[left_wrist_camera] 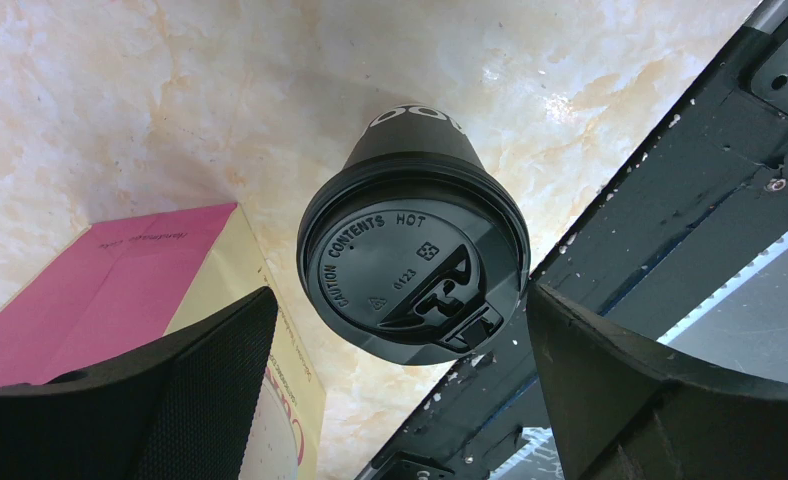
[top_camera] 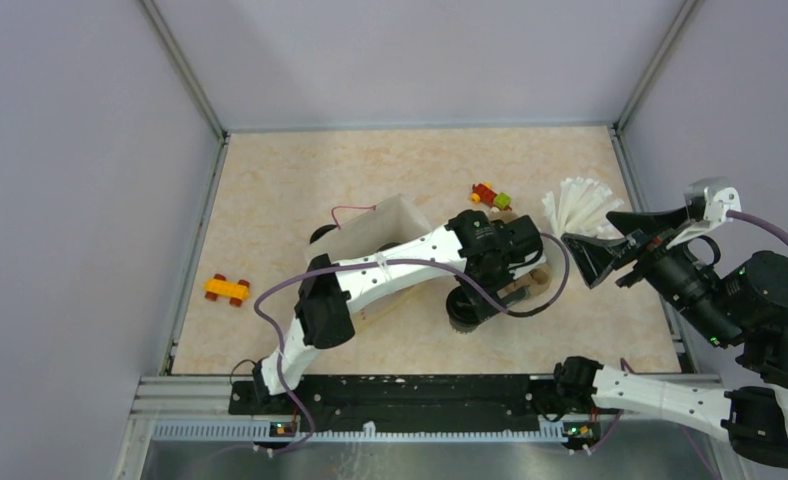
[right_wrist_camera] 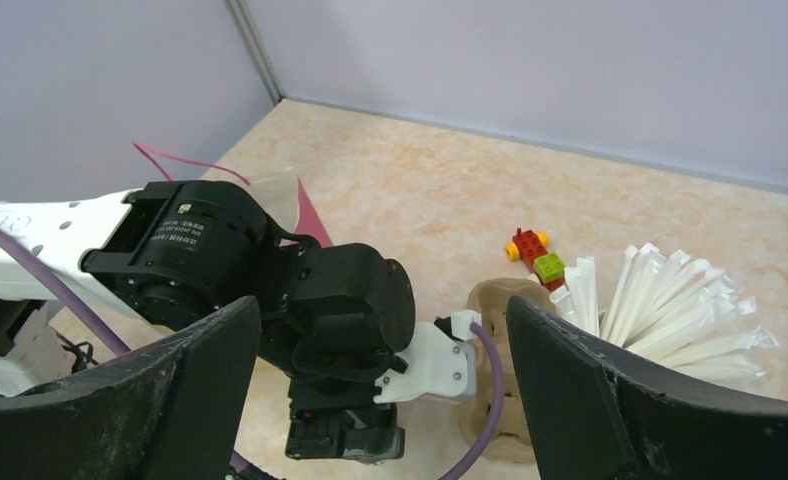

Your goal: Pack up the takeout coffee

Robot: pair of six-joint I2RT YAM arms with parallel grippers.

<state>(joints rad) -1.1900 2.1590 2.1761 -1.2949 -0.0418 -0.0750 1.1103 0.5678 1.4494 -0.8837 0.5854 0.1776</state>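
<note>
One black takeout coffee cup with its black lid stands on the table near the front rail, seen from above between my left fingers. In the top view the cup sits just below my left gripper, which is open and apart from it. My left gripper holds nothing. A dark round shape shows at the bag's far left; I cannot tell whether it is the second cup. My right gripper is open and empty, raised at the right by the straws. In its own view, the right gripper faces the left wrist.
A pale paper bag with a pink side stands left of the cup. The brown pulp carrier lies right of it, also in the right wrist view. White straws, red-green bricks and a yellow toy car lie around. The black front rail is close.
</note>
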